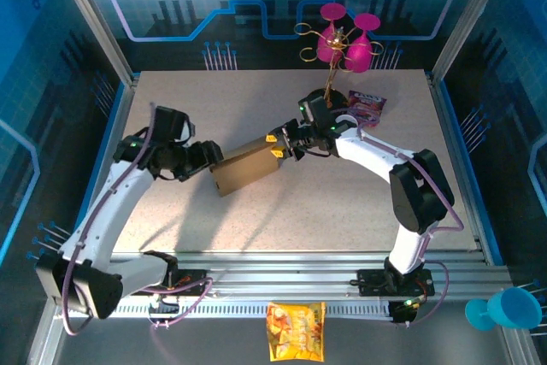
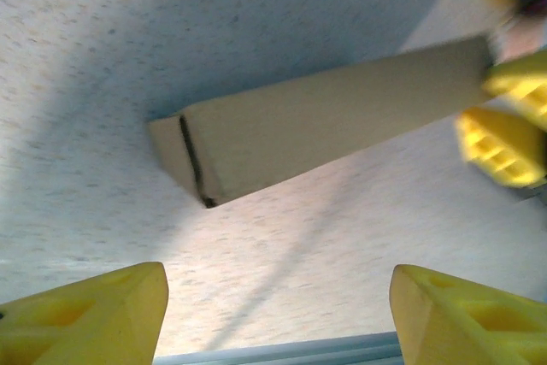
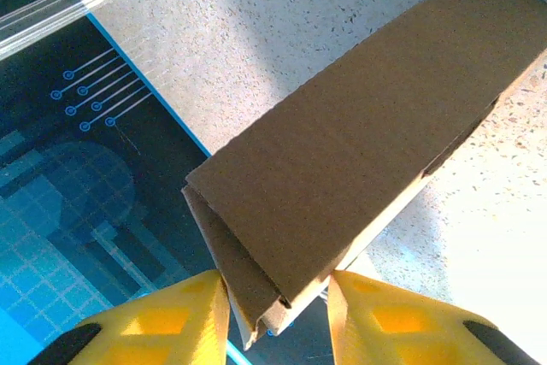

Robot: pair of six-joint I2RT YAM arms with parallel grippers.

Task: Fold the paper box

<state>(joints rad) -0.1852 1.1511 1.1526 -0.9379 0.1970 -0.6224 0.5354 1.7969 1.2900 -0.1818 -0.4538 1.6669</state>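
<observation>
Nearest me, in front of the rail, a yellow-orange snack bag [image 1: 295, 331] lies flat. A blue cup [image 1: 513, 307] sits at the near right corner. On the table [image 1: 342, 211], my left fingers [image 1: 210, 160] stand wide apart and hold nothing. In the left wrist view the near-left end of the paper box lies just beyond their tips, apart from them.

The paper box [image 1: 248, 168] is at the middle of the table, a long, shallow brown cardboard shape running from near-left to far-right. My right fingers [image 1: 279, 146] are clamped on its far-right end, one finger on each side.

Beyond it, a purple packet [image 1: 367, 107] lies near the far edge. Beside the packet, a gold stand [image 1: 329, 83] carries pink glasses [image 1: 346, 40].
</observation>
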